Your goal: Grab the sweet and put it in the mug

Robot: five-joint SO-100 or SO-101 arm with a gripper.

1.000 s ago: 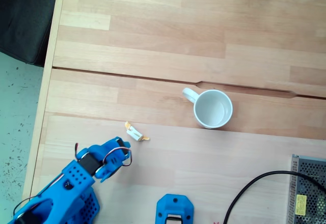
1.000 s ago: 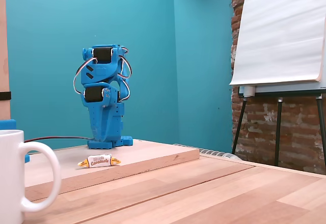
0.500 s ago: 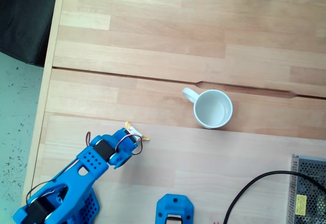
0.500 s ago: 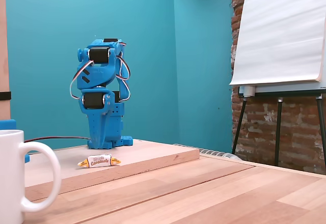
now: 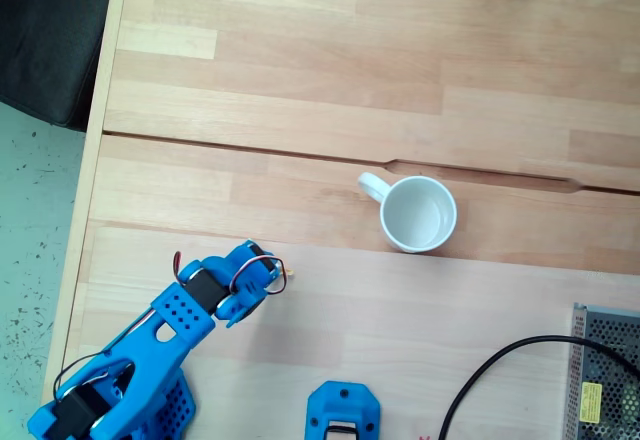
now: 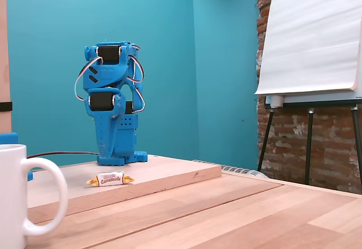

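Sweet point(image 5: 289, 273) shows in the fixed view from above as a sliver of orange wrapper peeking out at the right edge of the blue arm's gripper point(image 5: 262, 268), which hangs over it; whether the fingers are open or closed cannot be told. The mug point(image 5: 418, 213) stands well apart to the right, upright, its handle to the left. In the low fixed view, the sweet point(image 6: 110, 178) lies flat on the raised board of the table point(image 6: 186, 204), in front of the arm's base, untouched, and the mug point(image 6: 17, 198) sits near left. It looks light and crinkly; pinching across the firm white middle seems surer than grabbing the twisted ends.
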